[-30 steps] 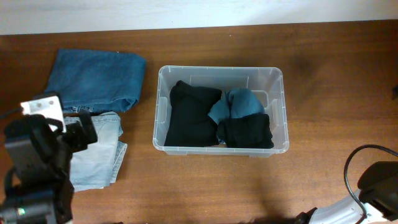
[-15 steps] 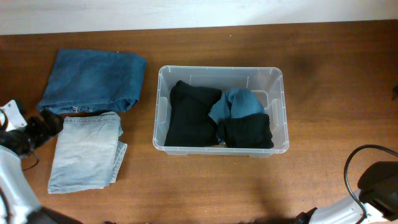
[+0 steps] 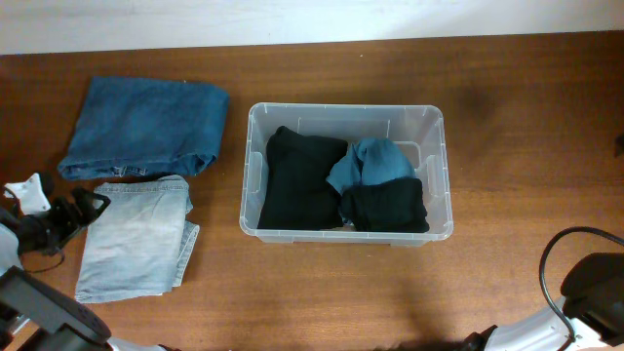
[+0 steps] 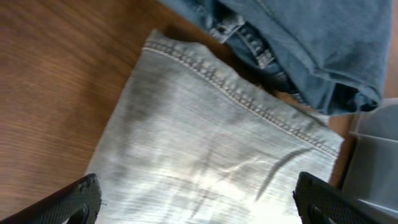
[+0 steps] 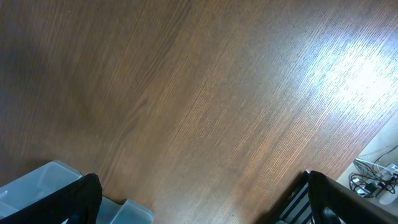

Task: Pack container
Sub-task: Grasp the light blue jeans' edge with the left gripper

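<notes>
container: black clothes and a teal top stuffed in
left gripper: spread wide over the light jeans
right gripper: wide too, just table below

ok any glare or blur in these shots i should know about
Right wrist: strong glare washes out the table grain at upper right. Left wrist: a soft sheen on the light jeans, but the stitching is sharp. Overhead: even light and no blur, and the container is crisp.

No legible text, label, brand, number or sign anywhere in these views.
</notes>
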`<state>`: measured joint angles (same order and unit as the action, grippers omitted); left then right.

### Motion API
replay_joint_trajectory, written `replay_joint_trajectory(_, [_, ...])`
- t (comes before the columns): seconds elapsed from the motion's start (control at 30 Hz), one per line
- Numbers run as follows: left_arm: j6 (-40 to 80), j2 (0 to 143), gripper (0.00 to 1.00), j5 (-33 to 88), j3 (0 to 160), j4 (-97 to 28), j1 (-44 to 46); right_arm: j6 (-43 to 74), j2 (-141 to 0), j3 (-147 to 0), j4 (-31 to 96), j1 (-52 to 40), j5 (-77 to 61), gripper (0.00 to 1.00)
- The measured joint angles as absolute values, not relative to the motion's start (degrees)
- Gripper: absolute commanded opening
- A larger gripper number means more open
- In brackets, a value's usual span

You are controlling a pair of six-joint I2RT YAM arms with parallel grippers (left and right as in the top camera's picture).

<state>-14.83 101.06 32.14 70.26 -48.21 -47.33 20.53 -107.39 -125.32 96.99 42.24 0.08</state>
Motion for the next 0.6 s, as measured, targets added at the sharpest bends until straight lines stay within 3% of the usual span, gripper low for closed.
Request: replay_joint_trajectory(0.6, [-19.6, 108.5, 0.99, 23.4, 70.3, -50.2, -48.2, 20.6, -107.4, -125.3, 97.0, 42.2, 0.1, 0.98])
